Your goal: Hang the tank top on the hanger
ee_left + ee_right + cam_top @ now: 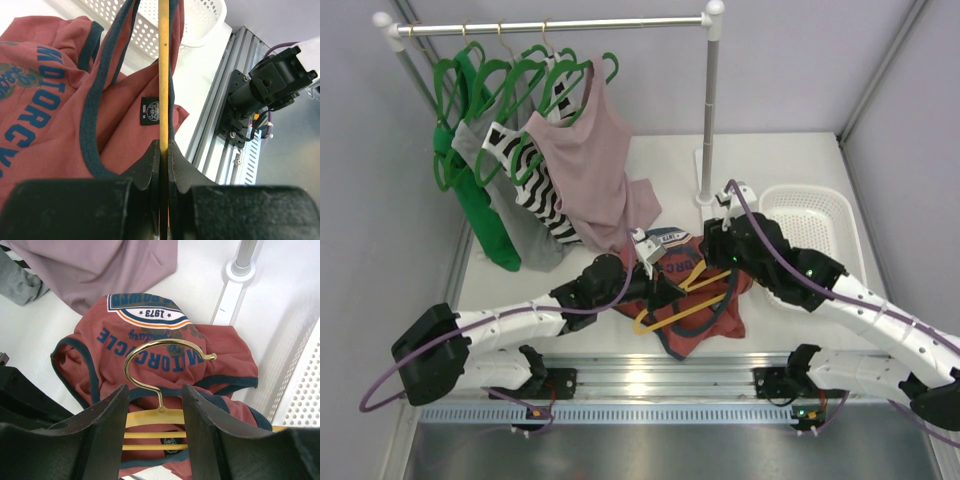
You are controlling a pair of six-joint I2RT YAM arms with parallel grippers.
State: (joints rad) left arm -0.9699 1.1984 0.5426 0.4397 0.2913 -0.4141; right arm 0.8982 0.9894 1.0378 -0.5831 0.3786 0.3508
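Note:
The rust-red tank top (698, 335) lies crumpled on the white table, logo side up, between both arms. The yellow hanger (670, 315) is held up above it with its metal hook (150, 347) in front of the chest print in the right wrist view. My left gripper (164, 147) is shut on the hanger's thin yellow bar (163, 75), with a navy strap running alongside the bar. My right gripper (155, 395) is open, its fingers on either side of the hanger's neck (155, 417), well above the tank top (225, 345). In the top view the left gripper (655, 285) and right gripper (712, 262) meet over the top.
A clothes rack (708, 110) stands at the back with green hangers, a dusty-pink tank top (590, 160), a striped top (535, 190) and a green garment (485, 225). A white basket (810, 225) sits right of the tank top. The rack's pole base (235, 270) is close behind.

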